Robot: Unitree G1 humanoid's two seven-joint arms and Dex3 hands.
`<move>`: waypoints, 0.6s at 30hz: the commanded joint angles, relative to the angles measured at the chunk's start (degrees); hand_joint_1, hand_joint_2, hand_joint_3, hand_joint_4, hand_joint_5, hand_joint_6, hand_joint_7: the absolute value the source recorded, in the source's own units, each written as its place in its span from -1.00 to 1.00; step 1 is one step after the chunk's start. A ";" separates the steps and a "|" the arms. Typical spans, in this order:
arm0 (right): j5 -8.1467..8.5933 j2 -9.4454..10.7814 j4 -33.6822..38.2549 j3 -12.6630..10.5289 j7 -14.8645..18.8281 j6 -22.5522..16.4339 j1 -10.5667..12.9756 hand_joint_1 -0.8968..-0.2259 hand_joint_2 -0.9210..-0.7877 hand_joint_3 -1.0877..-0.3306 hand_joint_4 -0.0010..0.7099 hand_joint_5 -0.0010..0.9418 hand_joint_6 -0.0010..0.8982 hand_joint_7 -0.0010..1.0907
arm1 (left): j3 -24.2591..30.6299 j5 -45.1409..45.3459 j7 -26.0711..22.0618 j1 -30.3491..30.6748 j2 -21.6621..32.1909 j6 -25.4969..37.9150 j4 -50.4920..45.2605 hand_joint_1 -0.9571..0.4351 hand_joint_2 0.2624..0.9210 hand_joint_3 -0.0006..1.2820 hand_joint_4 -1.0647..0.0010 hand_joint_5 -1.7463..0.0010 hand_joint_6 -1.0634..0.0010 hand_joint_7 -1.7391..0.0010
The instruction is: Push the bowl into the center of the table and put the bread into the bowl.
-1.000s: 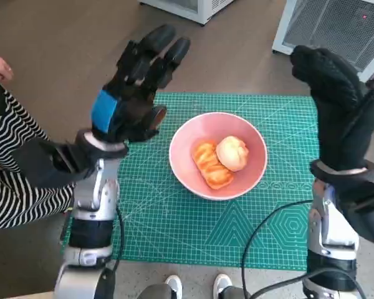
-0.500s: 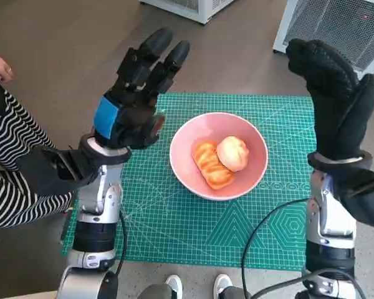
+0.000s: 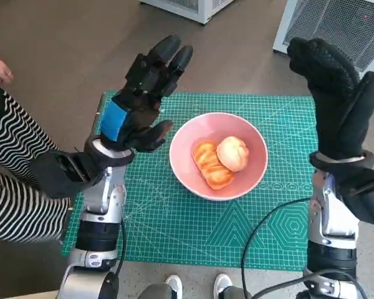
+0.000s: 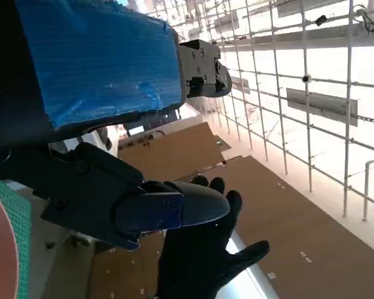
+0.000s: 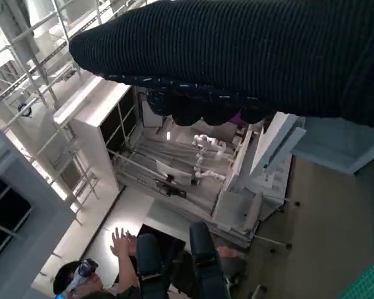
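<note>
Your bowl (image 3: 218, 155) is pink and it stands upright on the green mat (image 3: 174, 218), about in the middle of it, so the push to the center of the desk (image 3: 193, 274) looks finished. Inside the bowl you have two pieces of bread. The long orange bread (image 3: 210, 166) lies on the bowl's floor with its long axis running from far-left to near-right in the head view, one end pointing toward the robot. The round pale bun (image 3: 232, 153) touches it on the right side and has no clear long axis. So both parts of the task seem done, as far as the pictures show; I judge that nothing is left except to take the arms away.

Your left hand (image 3: 140, 99) is lifted above the left part of the mat, just beside the bowl but not touching it. Its fingers are spread and it holds nothing. Your right hand (image 3: 336, 99) is raised at the right edge of the mat, well apart from the bowl, the glove flat with the fingers up, also holding nothing. In the left wrist view the same glove shows with the fingers apart.

A person in striped clothes (image 3: 12, 180) sits at the left of the desk.
</note>
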 commanded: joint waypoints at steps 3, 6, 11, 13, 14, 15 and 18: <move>-0.04 -0.28 -0.56 -0.25 -0.19 1.14 1.61 -0.49 -1.00 0.00 -0.54 -0.99 -0.86 0.03 | -0.60 1.61 1.72 -1.22 -0.78 -1.18 0.07 -0.67 1.00 -0.23 0.88 1.00 1.00 0.56; -0.03 -0.27 -1.09 -0.24 -0.26 1.52 1.96 -0.50 -1.00 0.01 -0.54 -0.99 -0.86 0.03 | -0.61 1.80 2.20 -1.40 -0.94 -1.25 0.16 -0.67 1.00 -0.22 0.88 1.00 1.00 0.56; -0.11 -0.23 -1.77 -0.32 -0.46 1.90 2.44 -0.51 -1.00 0.04 -0.54 -0.99 -0.86 0.03 | -0.54 2.19 2.82 -1.81 -1.19 -1.16 0.30 -0.67 1.00 -0.21 0.88 1.00 1.00 0.56; -0.11 -0.23 -1.93 -0.37 -0.46 1.82 2.65 -0.51 -1.00 0.04 -0.54 -0.99 -0.86 0.03 | -0.54 2.15 2.99 -1.92 -1.32 -0.92 0.18 -0.67 1.00 -0.21 0.87 0.99 1.00 0.56; -0.11 -0.23 -1.98 -0.39 -0.46 1.81 2.70 -0.51 -1.00 0.05 -0.54 -0.99 -0.86 0.03 | -0.55 2.14 3.04 -1.94 -1.34 -0.87 0.16 -0.67 1.00 -0.21 0.87 0.99 1.00 0.57; -0.11 -0.22 -2.04 -0.39 -0.47 1.80 2.78 -0.51 -1.00 0.05 -0.54 -0.99 -0.86 0.03 | -0.56 2.11 3.09 -1.97 -1.38 -0.84 0.10 -0.67 1.00 -0.21 0.87 0.99 1.00 0.57; -0.18 -0.19 -2.18 -0.39 -0.56 1.77 3.00 -0.50 -1.00 0.05 -0.54 -0.99 -0.86 0.02 | -0.59 2.03 3.13 -2.06 -1.44 -0.90 0.02 -0.67 1.00 -0.21 0.86 0.99 1.00 0.58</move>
